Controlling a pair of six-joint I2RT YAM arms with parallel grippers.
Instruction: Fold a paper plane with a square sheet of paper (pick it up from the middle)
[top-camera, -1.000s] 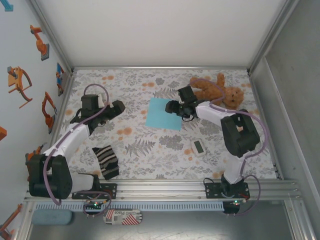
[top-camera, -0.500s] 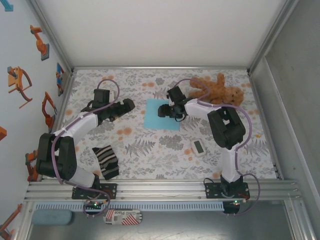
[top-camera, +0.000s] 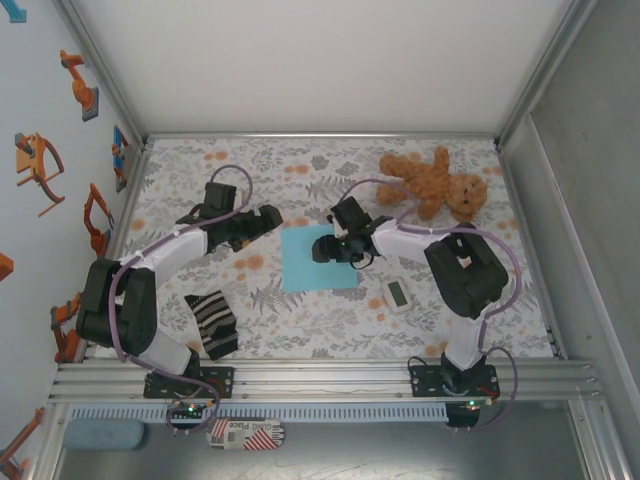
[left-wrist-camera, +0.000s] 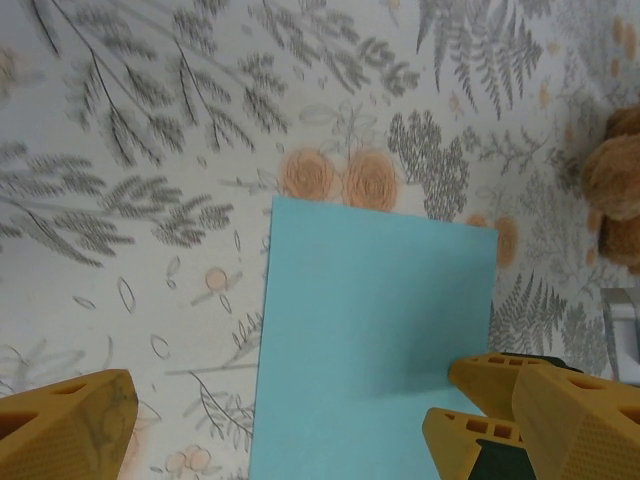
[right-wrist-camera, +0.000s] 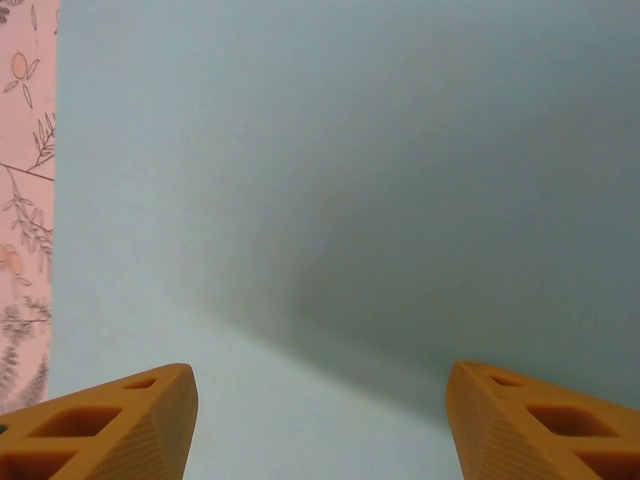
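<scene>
The square sheet of paper (top-camera: 305, 270) is light blue and lies flat on the flowered table, in the middle. My right gripper (top-camera: 325, 248) is open above its right half. In the right wrist view the paper (right-wrist-camera: 330, 180) spreads under the gripper (right-wrist-camera: 320, 410), whose orange fingertips (right-wrist-camera: 125, 420) stand wide apart with nothing between them. In the left wrist view the sheet (left-wrist-camera: 370, 310) lies ahead, and the right gripper (left-wrist-camera: 470, 405) reaches down to the sheet's right part. My left gripper (top-camera: 265, 218) is open by the sheet's far left corner, holding nothing.
A brown teddy bear (top-camera: 435, 182) lies at the back right. A small white gadget (top-camera: 397, 294) sits just right of the paper. A black-and-cream striped cloth (top-camera: 212, 322) lies at the front left. Walls close off the table's sides and back.
The right gripper has moved left and nearer, and the paper has slid nearer under it. Its jaws have narrowed a little. The left gripper has advanced right toward the sheet.
</scene>
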